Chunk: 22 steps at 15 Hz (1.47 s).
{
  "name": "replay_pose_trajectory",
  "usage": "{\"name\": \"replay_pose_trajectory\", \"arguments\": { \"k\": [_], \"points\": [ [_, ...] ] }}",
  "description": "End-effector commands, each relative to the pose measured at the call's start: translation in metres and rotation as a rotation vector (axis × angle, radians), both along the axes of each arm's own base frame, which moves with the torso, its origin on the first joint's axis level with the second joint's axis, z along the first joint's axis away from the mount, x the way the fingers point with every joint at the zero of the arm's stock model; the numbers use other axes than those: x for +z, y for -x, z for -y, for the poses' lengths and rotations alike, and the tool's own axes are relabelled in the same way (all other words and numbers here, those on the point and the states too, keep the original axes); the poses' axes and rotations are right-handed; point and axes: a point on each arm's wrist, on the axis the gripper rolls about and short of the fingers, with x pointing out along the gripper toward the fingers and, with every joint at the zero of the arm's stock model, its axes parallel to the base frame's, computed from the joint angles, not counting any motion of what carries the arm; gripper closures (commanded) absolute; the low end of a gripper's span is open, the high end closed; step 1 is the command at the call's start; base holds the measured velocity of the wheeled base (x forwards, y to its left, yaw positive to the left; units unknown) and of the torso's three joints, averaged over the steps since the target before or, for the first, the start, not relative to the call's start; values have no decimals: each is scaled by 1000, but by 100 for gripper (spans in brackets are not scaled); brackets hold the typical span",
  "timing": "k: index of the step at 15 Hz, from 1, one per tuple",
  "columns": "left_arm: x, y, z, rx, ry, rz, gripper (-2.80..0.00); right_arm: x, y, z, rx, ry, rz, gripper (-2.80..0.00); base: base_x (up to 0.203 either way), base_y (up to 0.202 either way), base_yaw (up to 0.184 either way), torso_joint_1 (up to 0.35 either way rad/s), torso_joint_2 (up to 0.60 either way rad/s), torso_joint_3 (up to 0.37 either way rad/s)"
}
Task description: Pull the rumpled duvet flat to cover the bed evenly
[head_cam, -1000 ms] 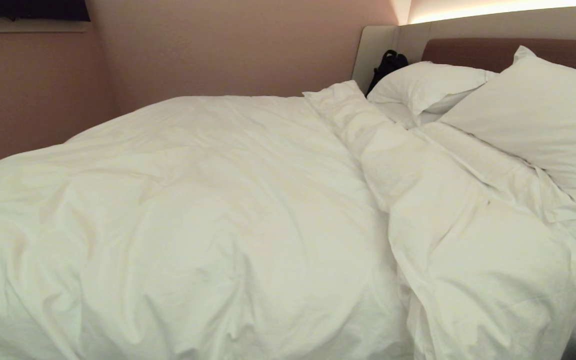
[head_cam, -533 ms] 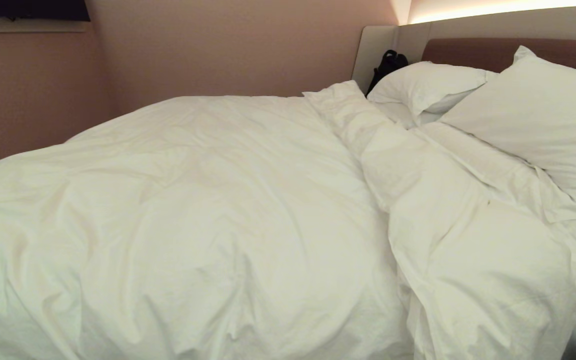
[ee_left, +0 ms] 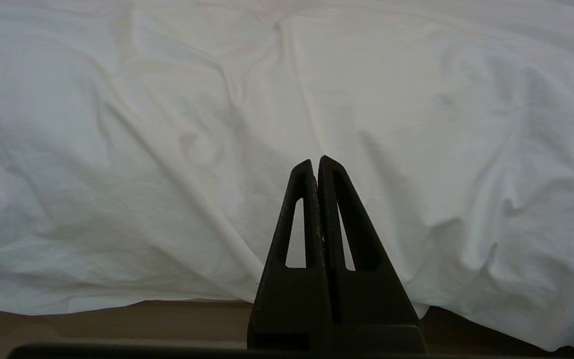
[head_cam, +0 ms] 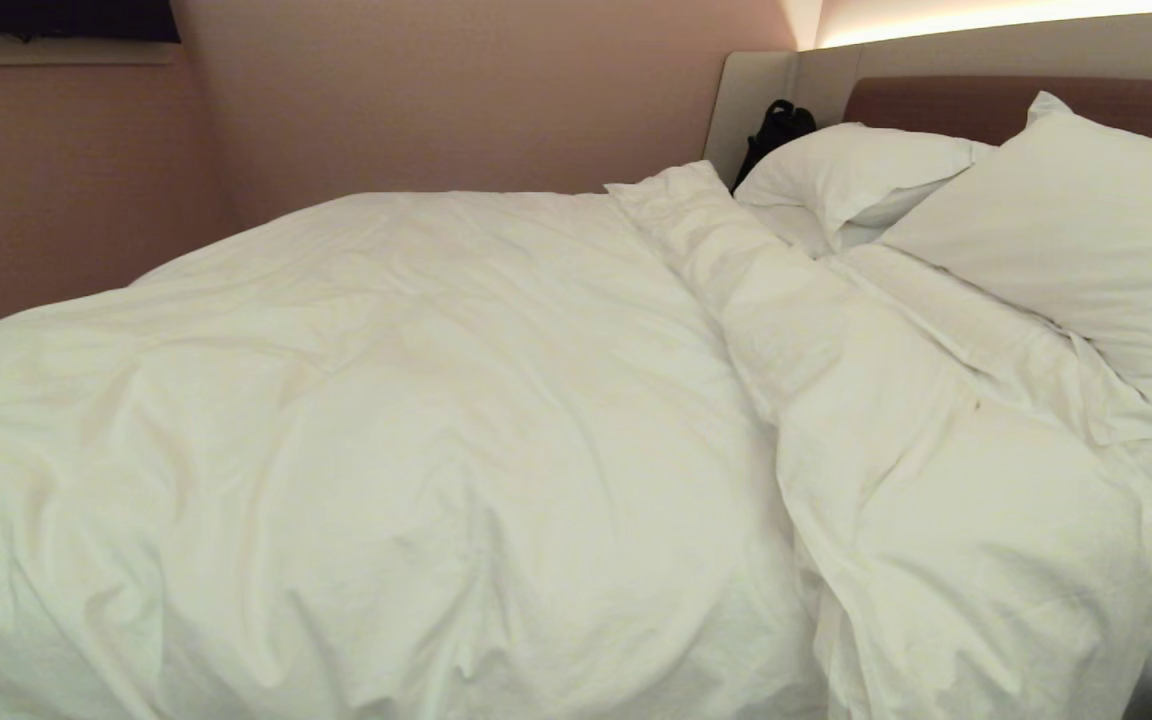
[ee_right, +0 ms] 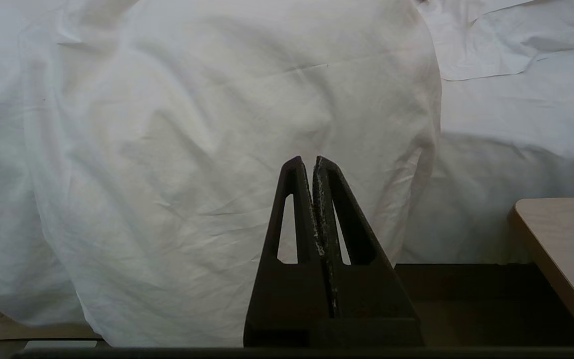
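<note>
The puffy white duvet lies rumpled over most of the bed, with its upper edge folded back in a thick roll below the pillows. The bed's brown headboard shows at the back right. Neither arm appears in the head view. In the left wrist view my left gripper is shut and empty, short of the duvet hanging over the bed's side. In the right wrist view my right gripper is shut and empty, facing the duvet's hanging fold, with the sheeted mattress side beside it.
Two white pillows lean at the headboard, a black object wedged behind them. A pink wall runs along the bed's far side. A light wooden tabletop corner stands close to my right gripper. Brown floor shows under the duvet's hem.
</note>
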Motion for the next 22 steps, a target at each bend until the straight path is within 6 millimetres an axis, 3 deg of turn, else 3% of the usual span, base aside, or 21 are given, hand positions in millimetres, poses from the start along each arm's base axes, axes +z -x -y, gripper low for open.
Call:
{"name": "replay_pose_trajectory", "arguments": {
  "k": [1,14,22],
  "points": [
    [0,0,0,0,-4,1,0,0,0,0,1,1,1,0,0,0,0,0,0,0],
    [0,0,0,2,1,2,0,0,0,0,1,1,1,0,0,4,0,0,0,0],
    [0,0,0,2,-1,2,0,0,0,0,1,1,1,0,0,182,1,3,4,1]
  ]
}}
